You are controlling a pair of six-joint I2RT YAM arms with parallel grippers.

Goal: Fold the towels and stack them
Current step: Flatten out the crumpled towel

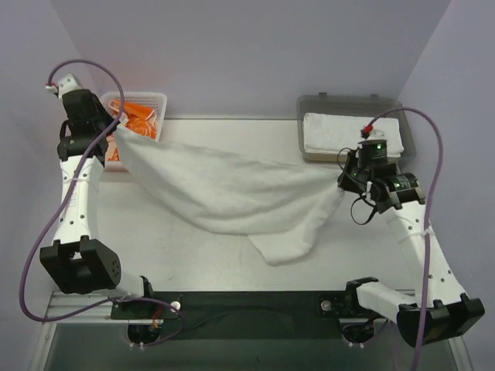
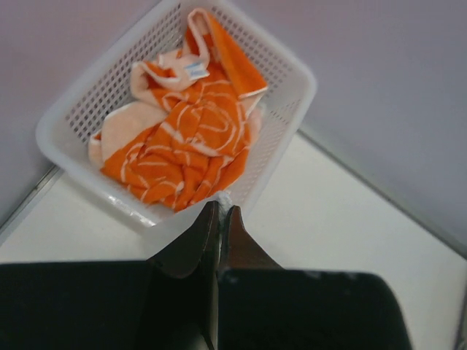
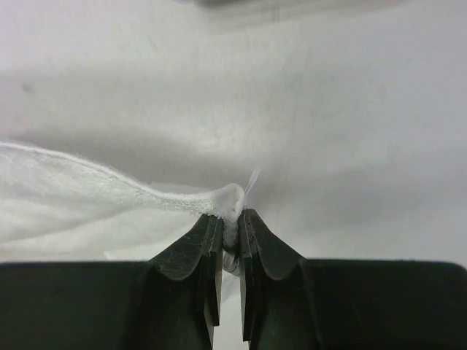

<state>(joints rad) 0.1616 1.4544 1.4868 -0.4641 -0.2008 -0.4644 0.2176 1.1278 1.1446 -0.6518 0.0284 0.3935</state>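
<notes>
The white table (image 1: 170, 247) holds a white mesh basket (image 1: 161, 104) in its far left corner and a grey tray (image 1: 348, 101) in its far right corner. The low end of a big white towel (image 1: 290, 243) rests on it near the middle

Bright, even light; a faint shadow lies under the white towel (image 1: 232, 193) toward 6 o'clock. Wrist views are slightly soft.

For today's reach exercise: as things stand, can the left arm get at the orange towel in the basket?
Probably not yet. The left gripper sits by the basket, the orange towel uncovered, but it is shut on the white towel stretched to the right gripper.
</notes>
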